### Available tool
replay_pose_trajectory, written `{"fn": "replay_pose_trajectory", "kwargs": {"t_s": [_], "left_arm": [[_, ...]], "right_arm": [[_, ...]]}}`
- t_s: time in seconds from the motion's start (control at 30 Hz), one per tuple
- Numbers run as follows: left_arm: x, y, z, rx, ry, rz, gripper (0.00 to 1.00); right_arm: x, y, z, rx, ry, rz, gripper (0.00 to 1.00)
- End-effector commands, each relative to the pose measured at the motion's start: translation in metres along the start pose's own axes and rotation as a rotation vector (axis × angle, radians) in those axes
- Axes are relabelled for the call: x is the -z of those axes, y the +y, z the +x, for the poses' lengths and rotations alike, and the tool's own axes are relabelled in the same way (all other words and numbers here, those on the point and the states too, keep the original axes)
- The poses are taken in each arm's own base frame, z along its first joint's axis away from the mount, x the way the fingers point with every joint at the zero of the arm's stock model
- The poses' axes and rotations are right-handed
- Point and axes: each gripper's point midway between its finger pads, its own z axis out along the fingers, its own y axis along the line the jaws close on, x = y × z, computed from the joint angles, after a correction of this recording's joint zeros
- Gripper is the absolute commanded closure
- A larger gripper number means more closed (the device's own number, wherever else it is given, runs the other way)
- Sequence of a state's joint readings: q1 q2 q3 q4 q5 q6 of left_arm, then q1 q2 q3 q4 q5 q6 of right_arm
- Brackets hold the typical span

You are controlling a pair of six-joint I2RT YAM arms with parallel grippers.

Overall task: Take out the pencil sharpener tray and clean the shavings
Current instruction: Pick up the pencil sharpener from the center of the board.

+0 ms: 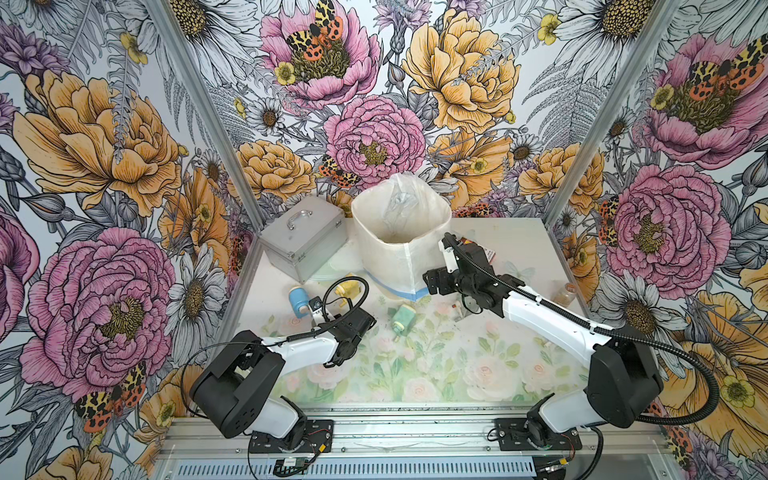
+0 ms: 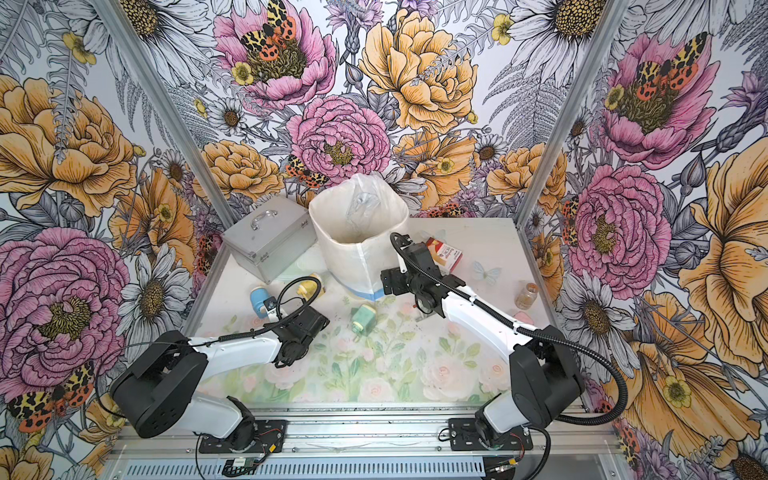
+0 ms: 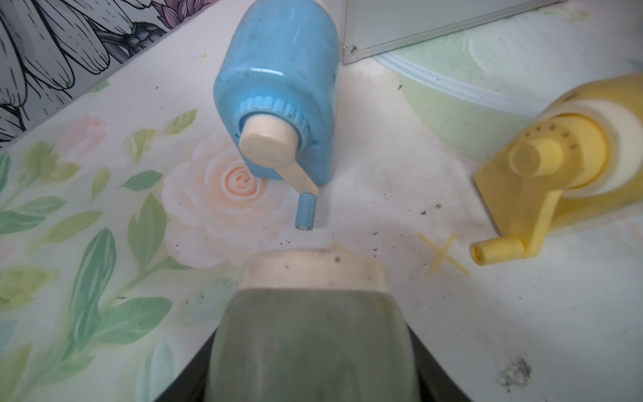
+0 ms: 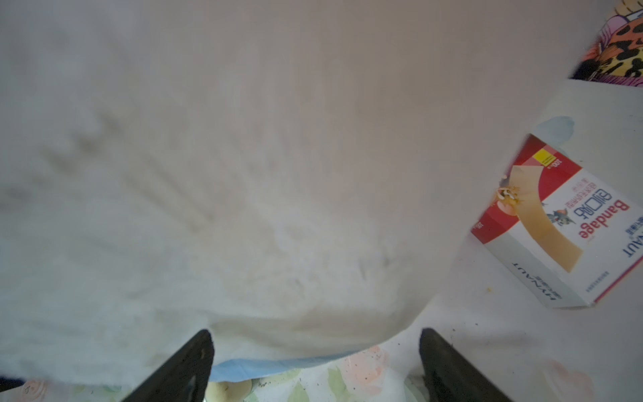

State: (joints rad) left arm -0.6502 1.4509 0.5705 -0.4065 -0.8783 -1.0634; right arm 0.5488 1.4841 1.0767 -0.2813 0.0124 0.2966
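White lined bin [image 1: 395, 257] at table's [image 3: 452, 313] 12 o'clock. Right gripper [image 4: 315, 365] at bin's 5 o'clock, jaws spread. Left gripper [image 3: 313, 376] around 9 o'clock, jaws pinching translucent tray [image 3: 313, 299]. Blue sharpener [image 3: 278, 87] and yellow sharpener [image 3: 574, 146] just beyond it. Shavings [image 3: 436, 206] speckle the table between tray and sharpeners.

You work inside a booth whose walls [image 1: 104, 145] carry bold floral wallpaper: pink and yellow peonies, daisies, spotted moths. Aluminium posts [image 1: 203, 104] mark the back corners. The tabletop [image 1: 436, 374] shows a pale pastel rose print, evenly lit, with a metal rail [image 1: 395, 432] along its near edge.
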Motion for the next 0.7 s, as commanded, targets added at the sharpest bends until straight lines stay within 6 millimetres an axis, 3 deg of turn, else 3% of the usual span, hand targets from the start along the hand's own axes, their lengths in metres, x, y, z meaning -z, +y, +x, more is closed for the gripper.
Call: {"fn": "replay_pose_trajectory", "kwargs": {"t_s": [0.0,0.17,0.33,0.5,0.67], "left_arm": [[0.001,-0.004,-0.008,0.006,-0.017,0.012,0.62],[0.011,-0.005,-0.002,-0.035,0.020,0.080,0.71],[0.032,-0.020,0.000,-0.135,0.053,0.192,0.73],[0.061,-0.035,-0.008,-0.257,0.047,0.329,0.84],[0.083,-0.034,-0.023,-0.255,0.025,0.447,0.90]], "right_arm": [[0.012,0.002,-0.012,0.019,-0.032,0.014,0.06],[0.018,0.000,-0.007,0.030,-0.029,0.017,0.06],[0.027,0.002,-0.004,0.035,-0.034,0.003,0.06],[0.033,0.004,0.002,0.029,-0.031,-0.018,0.06],[0.038,0.004,0.009,0.034,-0.023,-0.025,0.05]]}}
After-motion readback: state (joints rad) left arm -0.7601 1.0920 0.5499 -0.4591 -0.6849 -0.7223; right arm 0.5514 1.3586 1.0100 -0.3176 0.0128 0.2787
